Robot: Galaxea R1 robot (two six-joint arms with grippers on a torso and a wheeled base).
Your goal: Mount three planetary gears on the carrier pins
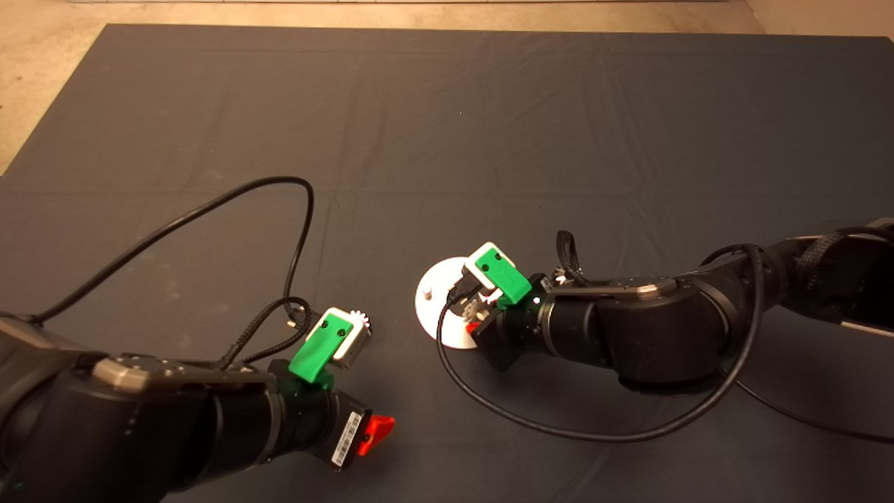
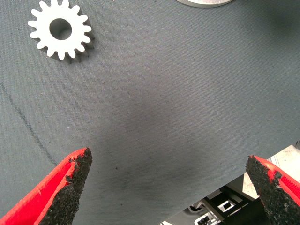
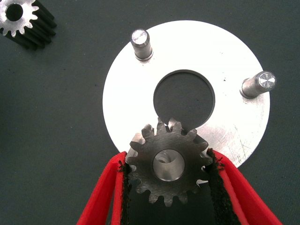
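We see the right green gripper with red fingers (image 3: 168, 187) clamped on a dark steel toothed gear (image 3: 168, 165), holding it flat over the edge of the shiny round metal disc (image 3: 234, 122); a silver stud end shows through the gear's centre hole. Two more short silver pins (image 3: 141, 43) (image 3: 258, 85) stand upright and bare on the disc. Another dark gear (image 3: 24, 21) lies on the dark mat (image 1: 447, 119), apart from the disc. The left gripper (image 2: 168, 187) hovers over the mat with its jaws wide apart and empty, near a bright silver toothed gear (image 2: 61, 29) lying flat.
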